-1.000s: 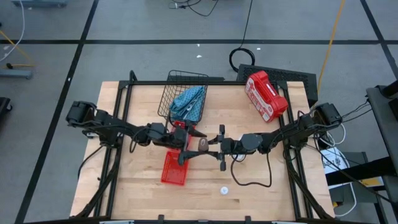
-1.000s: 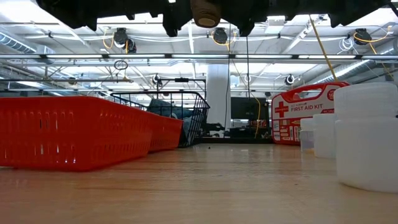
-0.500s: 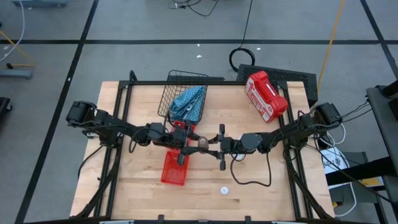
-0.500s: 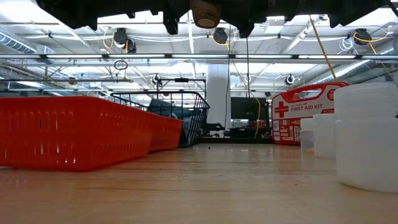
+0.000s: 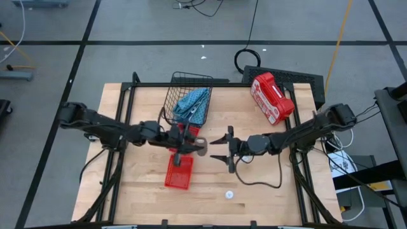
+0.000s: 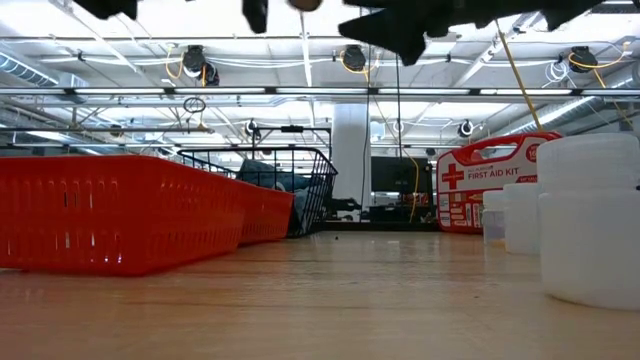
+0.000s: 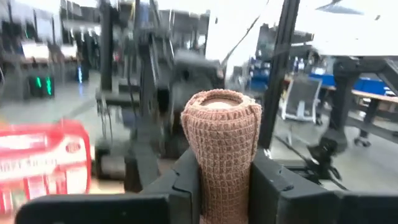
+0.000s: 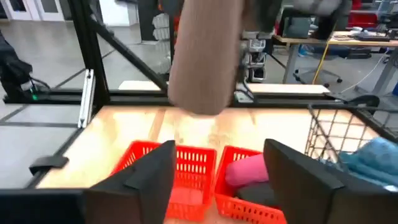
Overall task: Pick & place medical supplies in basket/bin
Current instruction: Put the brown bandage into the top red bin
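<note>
The left hand (image 5: pixel 196 145) pinches a brown bandage roll (image 7: pixel 221 152) upright above the tabletop (image 5: pixel 267 184). The right hand (image 5: pixel 221 148) — fingers spread, holding nothing — hangs just beside it, seemingly apart.

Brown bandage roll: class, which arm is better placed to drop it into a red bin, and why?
Left. The left gripper already clamps the brown bandage roll and hangs beside the red bins. The right gripper is open, holding nothing.

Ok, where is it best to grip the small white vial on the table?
Its sides, coming straight down from above, I would say: the white vial looks round in the high view and stands alone on the table, nothing crowding it.
</note>
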`<state>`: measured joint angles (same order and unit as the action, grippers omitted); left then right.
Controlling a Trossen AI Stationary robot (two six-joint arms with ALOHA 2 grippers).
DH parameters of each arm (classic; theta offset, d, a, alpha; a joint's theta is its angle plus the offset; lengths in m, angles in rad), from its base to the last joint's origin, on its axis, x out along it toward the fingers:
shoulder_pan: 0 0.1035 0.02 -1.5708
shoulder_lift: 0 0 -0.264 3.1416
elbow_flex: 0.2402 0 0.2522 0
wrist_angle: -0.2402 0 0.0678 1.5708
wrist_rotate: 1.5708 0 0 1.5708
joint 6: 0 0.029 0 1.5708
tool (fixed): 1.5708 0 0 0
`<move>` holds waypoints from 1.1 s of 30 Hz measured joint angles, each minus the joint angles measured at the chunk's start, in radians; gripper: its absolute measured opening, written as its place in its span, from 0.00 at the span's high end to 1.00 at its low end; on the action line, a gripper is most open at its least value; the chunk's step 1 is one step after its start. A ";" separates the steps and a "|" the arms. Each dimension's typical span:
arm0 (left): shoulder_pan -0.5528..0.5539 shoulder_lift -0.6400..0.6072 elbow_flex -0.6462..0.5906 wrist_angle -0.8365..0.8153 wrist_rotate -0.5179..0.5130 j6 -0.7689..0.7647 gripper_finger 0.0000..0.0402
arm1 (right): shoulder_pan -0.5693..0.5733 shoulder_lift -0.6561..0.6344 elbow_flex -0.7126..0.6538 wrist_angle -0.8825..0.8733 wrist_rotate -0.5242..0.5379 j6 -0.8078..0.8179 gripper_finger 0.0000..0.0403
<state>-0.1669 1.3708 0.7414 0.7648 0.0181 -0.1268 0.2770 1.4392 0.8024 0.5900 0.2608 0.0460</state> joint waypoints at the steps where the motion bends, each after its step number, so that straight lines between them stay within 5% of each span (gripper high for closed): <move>1: 0.000 -0.032 0.000 -0.061 -0.002 -0.030 0.79 | 0.000 -0.025 0.001 -0.035 0.000 0.014 0.39; 7: 0.000 -0.208 0.000 -0.451 -0.137 -0.217 0.79 | 0.007 -0.151 0.001 -0.288 0.001 0.146 0.34; 13: -0.012 -0.224 -0.001 -0.726 -0.311 -0.447 0.79 | 0.011 -0.169 0.001 -0.304 0.001 0.130 0.36; 22: -0.008 -0.097 -0.001 -0.862 -0.415 -0.671 0.79 | 0.011 -0.161 0.001 -0.297 0.003 0.124 0.37; 33: 0.063 0.060 -0.002 -0.882 -0.400 -0.847 0.76 | 0.013 -0.161 0.001 -0.299 0.001 0.125 0.38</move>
<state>-0.1034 1.4312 0.7399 -0.1169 -0.3821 -0.9737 0.2897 1.2785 0.8032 0.2911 0.2619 0.1708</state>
